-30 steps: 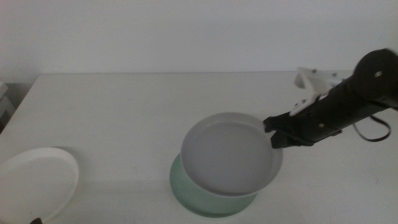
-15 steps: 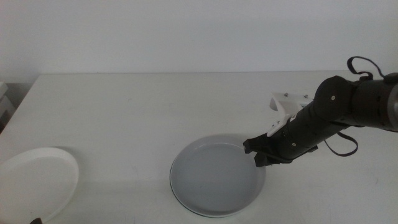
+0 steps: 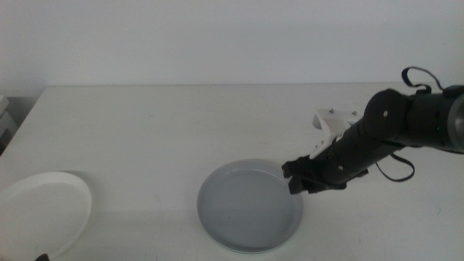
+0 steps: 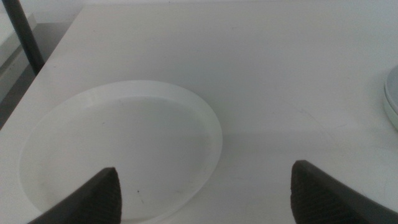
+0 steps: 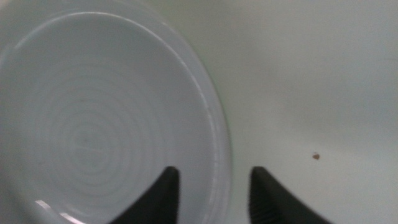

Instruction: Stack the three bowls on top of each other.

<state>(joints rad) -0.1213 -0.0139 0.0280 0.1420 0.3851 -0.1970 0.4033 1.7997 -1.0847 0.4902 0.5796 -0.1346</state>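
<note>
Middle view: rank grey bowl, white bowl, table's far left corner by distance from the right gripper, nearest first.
From the right gripper, jaws astride the grey bowl's rim:
1. Grey bowl, right at the jaws, front centre.
2. White bowl, front left edge.
3. Table's far left corner, back left; close to the white bowl's range, roughly comparable.

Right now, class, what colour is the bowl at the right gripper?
Grey bowl, with its rim between the right gripper's jaws; the middle view shows it best.
</note>
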